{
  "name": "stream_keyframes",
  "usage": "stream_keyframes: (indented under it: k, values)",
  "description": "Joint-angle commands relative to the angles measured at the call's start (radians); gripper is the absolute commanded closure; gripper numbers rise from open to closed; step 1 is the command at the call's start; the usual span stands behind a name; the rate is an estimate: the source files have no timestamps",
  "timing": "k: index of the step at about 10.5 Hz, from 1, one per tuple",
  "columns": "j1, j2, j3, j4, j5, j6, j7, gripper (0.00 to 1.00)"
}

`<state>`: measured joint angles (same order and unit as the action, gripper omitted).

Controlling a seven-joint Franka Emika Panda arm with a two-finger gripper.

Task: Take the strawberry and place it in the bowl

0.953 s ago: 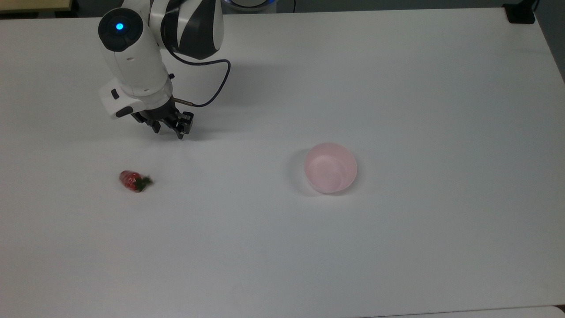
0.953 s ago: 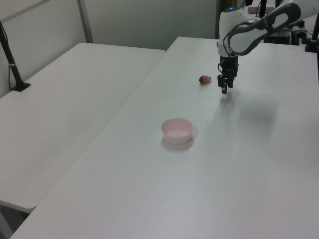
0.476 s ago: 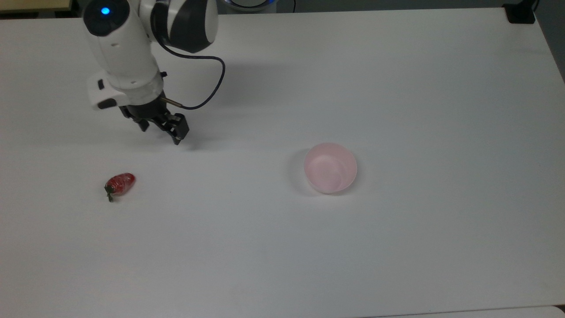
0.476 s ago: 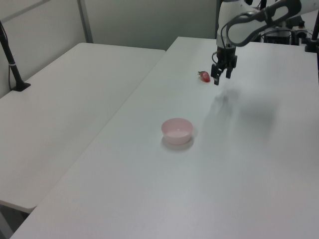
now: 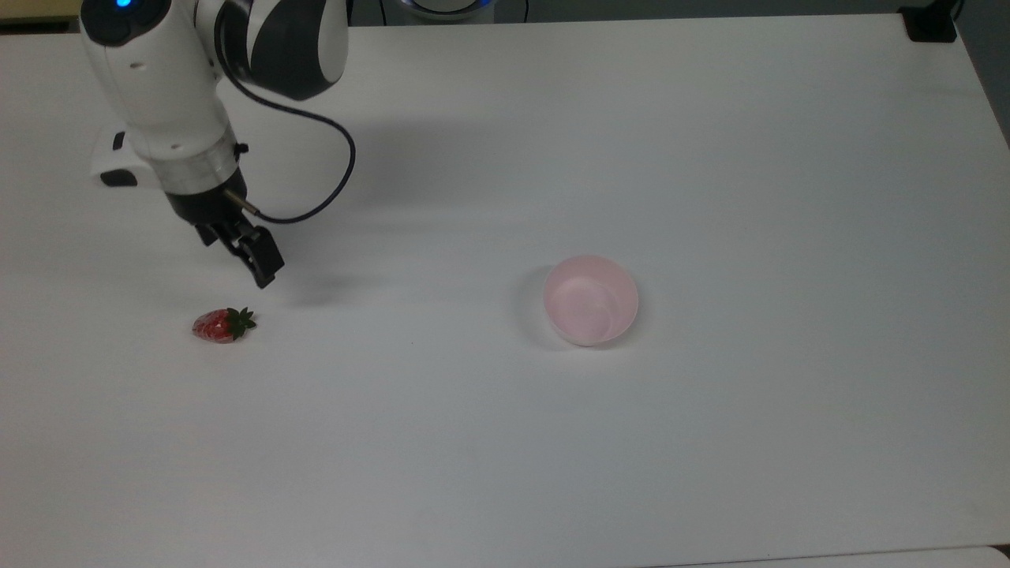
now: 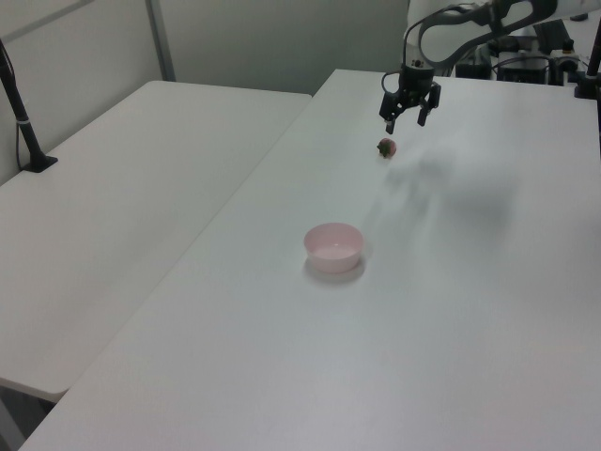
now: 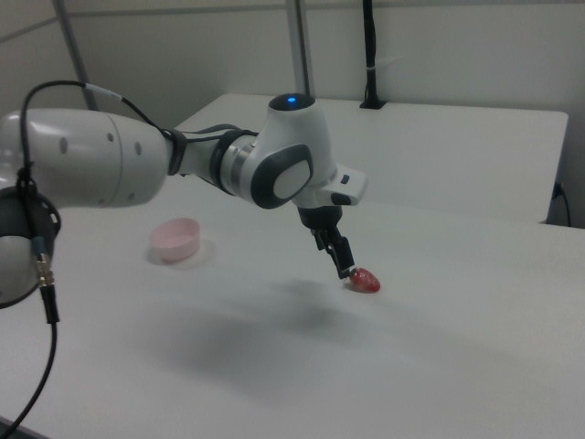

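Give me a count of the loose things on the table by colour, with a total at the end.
Red: 1, the strawberry, with a green leafy cap
Pale pink: 1, the bowl
Total: 2

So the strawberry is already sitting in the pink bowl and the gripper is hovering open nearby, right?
Not quite. The strawberry lies on the white table, well apart from the pink bowl, as the top view shows. The gripper does hover open near the strawberry, as the left view shows.
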<state>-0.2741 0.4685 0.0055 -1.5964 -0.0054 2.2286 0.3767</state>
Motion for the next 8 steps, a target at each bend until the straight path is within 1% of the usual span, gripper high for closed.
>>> stream_keyframes:
  k: [1,2,3,4,8]
  values:
    - [-0.030,0.145,0.007,0.168,-0.004,0.077,0.049,0.00]
    - [-0.045,0.153,0.005,0.165,0.007,0.127,0.150,0.02]
    - [-0.056,0.163,0.005,0.162,0.025,0.190,0.294,0.04]
    - [-0.057,0.166,0.004,0.161,0.019,0.206,0.398,0.04]
    - [-0.063,0.165,0.005,0.107,0.030,0.197,0.502,0.04]
